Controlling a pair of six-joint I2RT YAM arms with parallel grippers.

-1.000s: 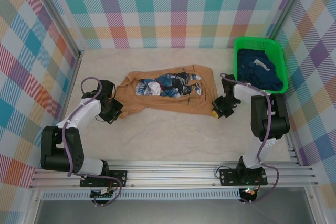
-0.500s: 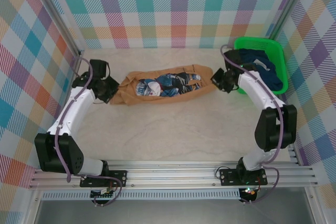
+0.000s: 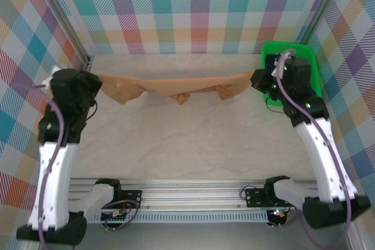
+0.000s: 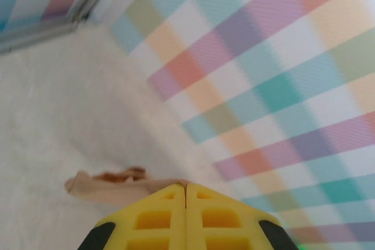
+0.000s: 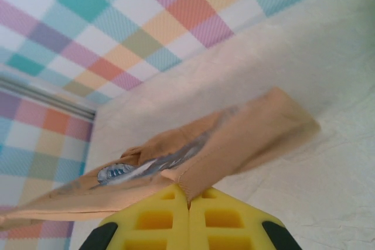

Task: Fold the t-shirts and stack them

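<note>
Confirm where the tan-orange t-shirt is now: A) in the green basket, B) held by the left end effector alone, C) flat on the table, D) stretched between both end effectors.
D: the tan-orange t-shirt spans from the left end effector to the right end effector, each shut on one end of it.

Bench (image 3: 193, 139): a pale cream surface with faint marbling, enclosed on 3 sides by plaid walls (image 3: 199, 10) and edged on the near side by an aluminium rail (image 3: 193, 194). 1 object rests directly on it: a bright green mesh basket (image 3: 293, 44) in the far right corner, close to the right wall and partly hidden behind the right arm. A tan-orange t-shirt (image 3: 170, 86) is stretched across the far part of the bench; whether its hanging folds touch the surface cannot be told.
</note>
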